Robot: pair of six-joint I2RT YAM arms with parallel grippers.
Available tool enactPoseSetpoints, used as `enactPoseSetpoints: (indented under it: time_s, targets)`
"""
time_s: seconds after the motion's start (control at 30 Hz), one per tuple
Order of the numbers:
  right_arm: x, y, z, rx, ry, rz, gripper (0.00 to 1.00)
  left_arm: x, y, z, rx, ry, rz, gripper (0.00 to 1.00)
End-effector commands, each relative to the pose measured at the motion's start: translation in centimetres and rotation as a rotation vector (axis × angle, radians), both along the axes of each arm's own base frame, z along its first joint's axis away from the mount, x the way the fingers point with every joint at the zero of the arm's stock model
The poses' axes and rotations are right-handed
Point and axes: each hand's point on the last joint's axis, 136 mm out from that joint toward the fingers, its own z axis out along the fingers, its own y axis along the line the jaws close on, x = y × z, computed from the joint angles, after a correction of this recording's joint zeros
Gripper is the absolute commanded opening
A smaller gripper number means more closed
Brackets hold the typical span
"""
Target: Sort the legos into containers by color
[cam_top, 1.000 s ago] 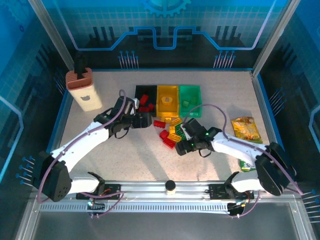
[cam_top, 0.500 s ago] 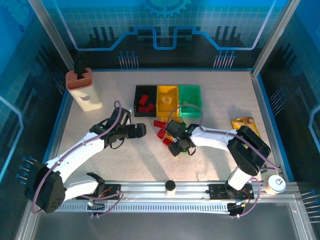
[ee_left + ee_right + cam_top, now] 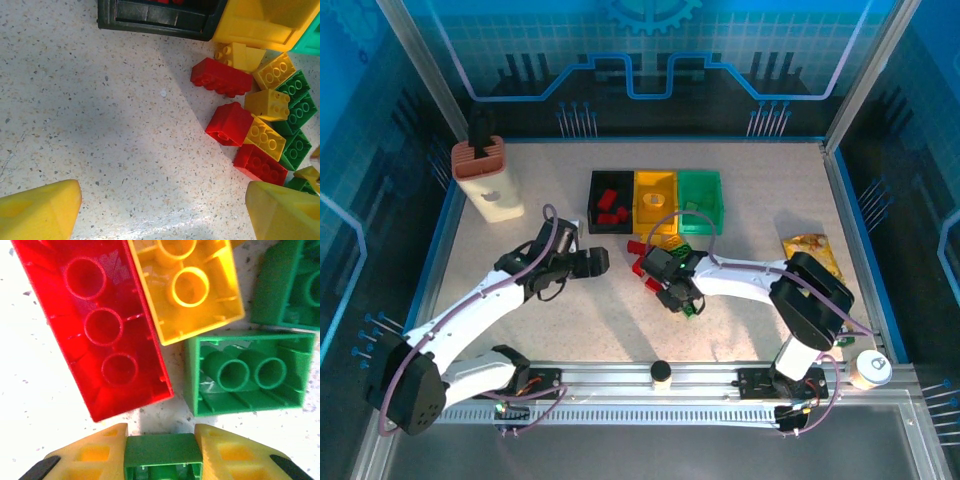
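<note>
Speckled white tabletop (image 3: 760, 180) carries the pile of red, yellow and green plastic lego bricks (image 3: 260, 107), where the right gripper (image 3: 683, 300) has just clenched on a small green plastic brick (image 3: 162, 460), so I judge it can go to the green plastic bin (image 3: 710, 190) at 12 o'clock, while the left gripper (image 3: 598, 262) hangs released at 9 o'clock.

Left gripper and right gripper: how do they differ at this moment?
The left gripper is open with bare table between its fingers; the right gripper is shut on a green brick. The left one hangs beside the brick pile; the right one is down in it. Both have yellow fingers.
</note>
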Motion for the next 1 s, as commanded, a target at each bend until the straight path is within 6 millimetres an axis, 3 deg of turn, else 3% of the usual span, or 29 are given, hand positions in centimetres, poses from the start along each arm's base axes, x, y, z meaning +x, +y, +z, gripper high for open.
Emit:
enactPoseSetpoints:
  time_s: [0.0,0.17,0.27,0.43,0.57,0.67,0.8,0.97]
  targets:
    - [0.2,1.1,3.5,0.068,-0.048,0.014,0.23,-0.7,0.5,-0.3,0.015,0.012,0.012,0.86]
    - [0.2,1.6,7.0,0.162,-0.087,0.026,0.22,-0.9,0.6,-0.2,0.01,0.008,0.011,0.86]
    - [1.5,1.4,10.1,0.25,-0.147,0.005,0.22,-1.0,0.5,0.0,0.001,0.004,0.009,0.86]
    - [6.2,-0.8,16.3,0.413,-0.286,-0.124,0.24,-1.6,0.0,-0.3,-0.027,0.019,-0.004,0.86]
    - [10.9,-3.8,18.9,0.441,-0.366,-0.255,0.25,-2.4,-0.5,-0.7,-0.036,0.025,-0.015,0.86]
    - [14.7,-5.3,18.9,0.454,-0.364,-0.332,0.25,-3.1,-1.1,-1.1,-0.037,0.035,-0.032,0.86]
    - [19.0,-6.4,17.1,0.42,-0.332,-0.394,0.25,-4.0,-2.0,-1.9,-0.034,0.05,-0.054,0.86]
    - [22.7,-7.2,14.4,0.376,-0.275,-0.453,0.24,-4.9,-2.9,-2.4,-0.033,0.057,-0.076,0.85]
